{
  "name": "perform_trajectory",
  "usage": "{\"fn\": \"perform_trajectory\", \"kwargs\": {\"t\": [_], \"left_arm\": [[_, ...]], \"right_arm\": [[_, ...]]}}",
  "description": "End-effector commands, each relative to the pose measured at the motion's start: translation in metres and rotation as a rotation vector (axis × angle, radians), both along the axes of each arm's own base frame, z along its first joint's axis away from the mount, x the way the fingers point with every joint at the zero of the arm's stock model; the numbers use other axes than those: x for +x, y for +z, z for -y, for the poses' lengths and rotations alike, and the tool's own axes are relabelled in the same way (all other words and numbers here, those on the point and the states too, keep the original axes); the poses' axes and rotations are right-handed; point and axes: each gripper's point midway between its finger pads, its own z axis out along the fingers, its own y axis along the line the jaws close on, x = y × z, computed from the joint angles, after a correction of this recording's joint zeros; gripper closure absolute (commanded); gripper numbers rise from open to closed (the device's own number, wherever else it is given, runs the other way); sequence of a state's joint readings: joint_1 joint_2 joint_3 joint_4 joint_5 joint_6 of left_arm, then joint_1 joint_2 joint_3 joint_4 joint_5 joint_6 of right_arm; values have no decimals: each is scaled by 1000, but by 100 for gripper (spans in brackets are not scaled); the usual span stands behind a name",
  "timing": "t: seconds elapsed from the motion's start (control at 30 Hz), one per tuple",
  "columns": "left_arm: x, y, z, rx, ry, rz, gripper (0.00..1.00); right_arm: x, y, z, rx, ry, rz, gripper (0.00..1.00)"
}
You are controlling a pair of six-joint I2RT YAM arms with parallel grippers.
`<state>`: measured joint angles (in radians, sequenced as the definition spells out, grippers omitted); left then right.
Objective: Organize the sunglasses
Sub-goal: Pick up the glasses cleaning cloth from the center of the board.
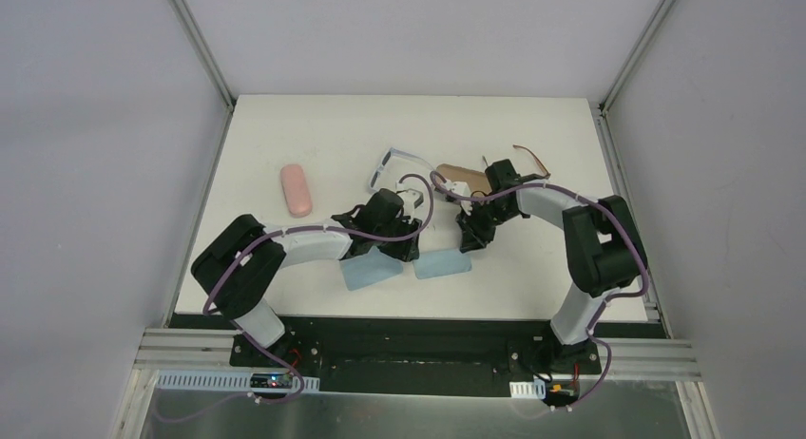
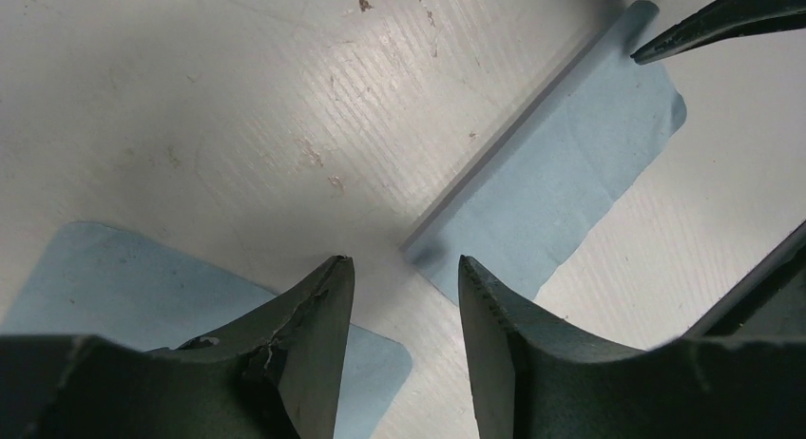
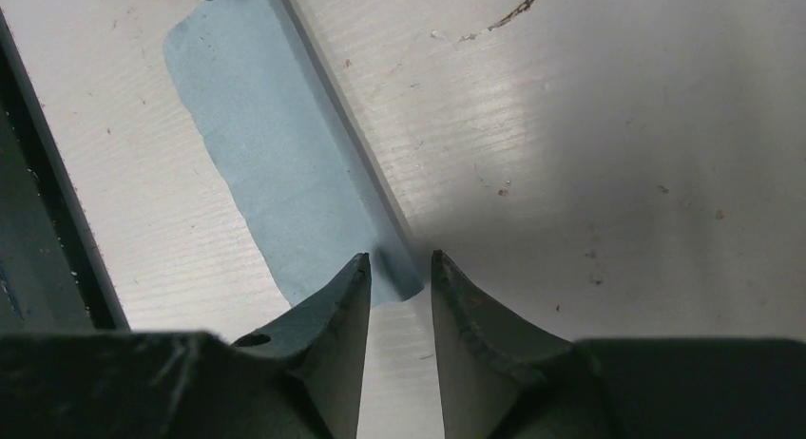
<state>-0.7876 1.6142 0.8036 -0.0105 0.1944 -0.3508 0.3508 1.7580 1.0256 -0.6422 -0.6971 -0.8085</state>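
The matte black left gripper point(image 2: 404, 268) and right gripper point(image 3: 399, 258), both parted and empty, hover at opposite ends of a thin, flat blue cloth point(image 3: 276, 144) on the scuffed white table point(image 3: 618, 125), with the pale translucent sunglasses point(image 1: 390, 163) and the thin brown sunglasses point(image 1: 532, 160), partly hidden behind the right arm, lying farther back.

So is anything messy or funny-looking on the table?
Yes. The pale-framed sunglasses and the brown-framed sunglasses lie loose and crooked at the far side, not in a case, while the pink case sits alone on the left. One light blue cloth has a wavy, uneven edge.
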Motion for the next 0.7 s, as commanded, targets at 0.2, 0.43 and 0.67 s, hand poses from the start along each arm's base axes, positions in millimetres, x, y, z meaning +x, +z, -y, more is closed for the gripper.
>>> {"fn": "perform_trajectory", "kwargs": {"t": [0.2, 0.43, 0.67], "left_arm": [[13, 11, 16, -78, -52, 30, 58], [7, 6, 21, -96, -90, 6, 66], [3, 3, 24, -107, -115, -10, 77]], "right_arm": [[7, -2, -2, 16, 29, 22, 81], [3, -3, 0, 16, 30, 11, 87], [1, -4, 1, 17, 29, 3, 88]]}}
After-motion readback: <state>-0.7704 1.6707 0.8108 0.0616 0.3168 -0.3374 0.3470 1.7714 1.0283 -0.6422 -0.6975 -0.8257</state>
